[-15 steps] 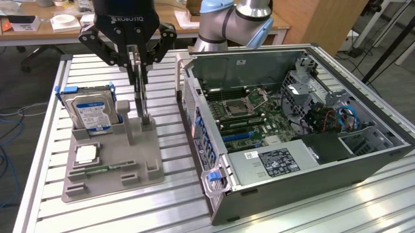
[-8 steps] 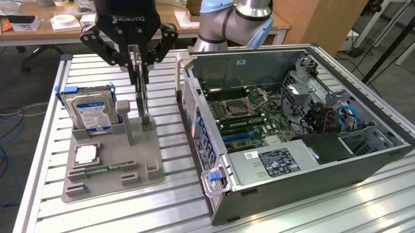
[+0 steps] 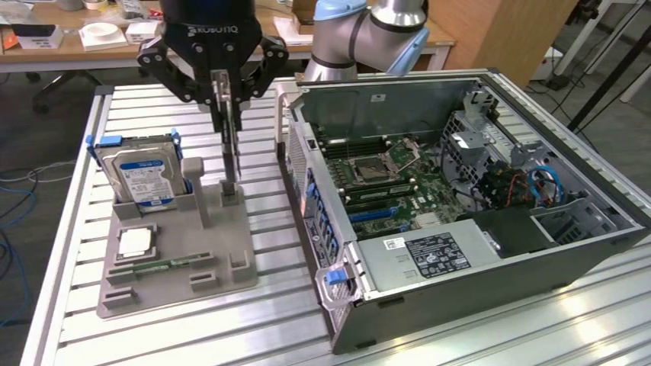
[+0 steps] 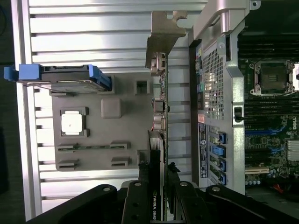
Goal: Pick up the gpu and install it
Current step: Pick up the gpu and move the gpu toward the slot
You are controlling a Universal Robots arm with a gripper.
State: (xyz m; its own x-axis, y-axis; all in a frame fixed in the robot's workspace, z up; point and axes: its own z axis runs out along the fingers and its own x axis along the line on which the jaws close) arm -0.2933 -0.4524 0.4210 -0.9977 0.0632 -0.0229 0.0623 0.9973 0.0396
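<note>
The gpu (image 3: pixel 231 149) is a thin dark card seen edge-on, hanging upright from my gripper (image 3: pixel 226 103), which is shut on its upper edge. Its lower end is at a slotted post of the grey holder (image 3: pixel 219 252); I cannot tell whether it still touches the slot. In the wrist view the gpu (image 4: pixel 159 135) runs as a narrow strip between my black fingers (image 4: pixel 141 191), with its silvery bracket (image 4: pixel 163 35) at the far end. My gripper (image 4: pixel 158 177) is clamped on the card. The open computer case (image 3: pixel 569 252) stands beside the holder, at the exterior view's right.
On the grey holder are a silver hard drive (image 3: pixel 148 171) in a blue carrier, a square processor (image 3: pixel 136 242) and a small green memory stick (image 3: pixel 163 265). The case's motherboard (image 3: pixel 392 179) lies exposed. Everything stands on a slatted aluminium table (image 3: pixel 152 335).
</note>
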